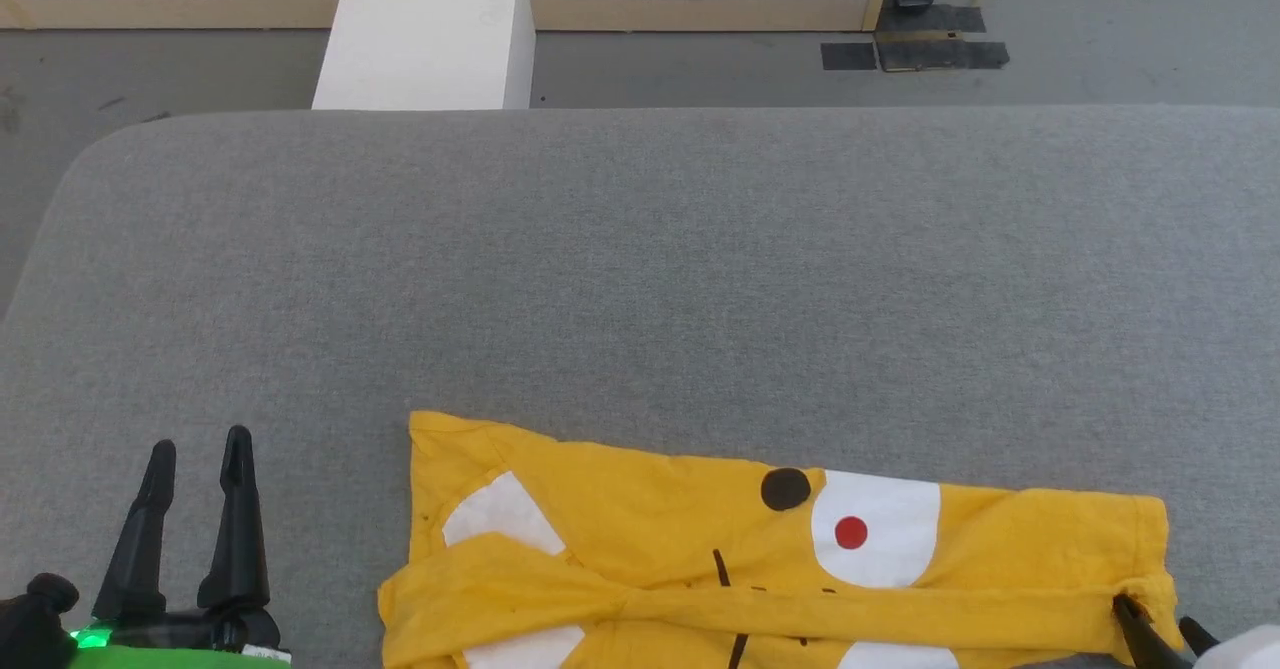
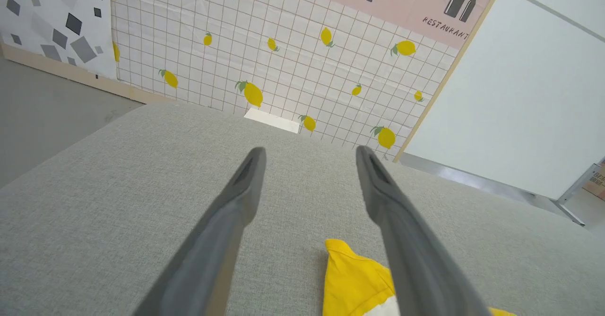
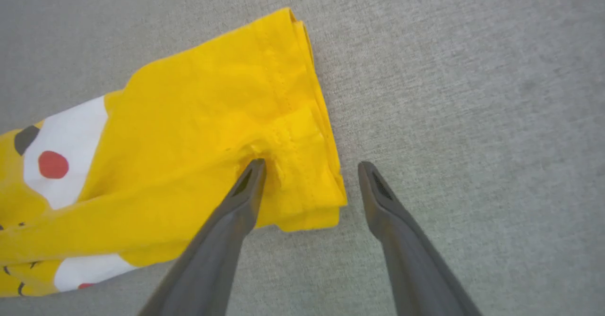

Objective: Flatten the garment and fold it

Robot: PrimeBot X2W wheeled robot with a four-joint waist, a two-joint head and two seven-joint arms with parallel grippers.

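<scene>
The yellow garment (image 1: 700,549) is lying on the near part of a wide gray cushion (image 1: 640,269), stretching from the lower middle of the head view to the lower right, with its nearest part running off the bottom edge of that view. It is lying mostly flat but creased, a long band of its own fabric lying folded across it, and it is showing white patches, a red dot, a black dot and a few short dark lines. In the right wrist view the garment (image 3: 198,141) is ending in a stitched hem, doubled over at the corner. The right gripper (image 3: 312,166) is sitting at that corner with its jaws apart: one finger (image 3: 246,193) is touching the puckered fabric just inside the hem, while the other is hanging over bare cushion just beside the edge, so nothing is being clamped. In the head view the right gripper (image 1: 1155,617) is peeking in at the lower right. The left gripper (image 1: 198,444) is hovering at the lower left, well apart from the garment's left end, its jaws also standing wide and holding nothing; in its own wrist view the left gripper (image 2: 311,153) is pointing across the cushion with a yellow corner (image 2: 354,283) showing beneath it. Beyond the cushion a white block (image 1: 425,29) is standing on the gray floor (image 1: 1100,69), and a tiled wall with printed lemons (image 2: 283,61) is rising behind.
</scene>
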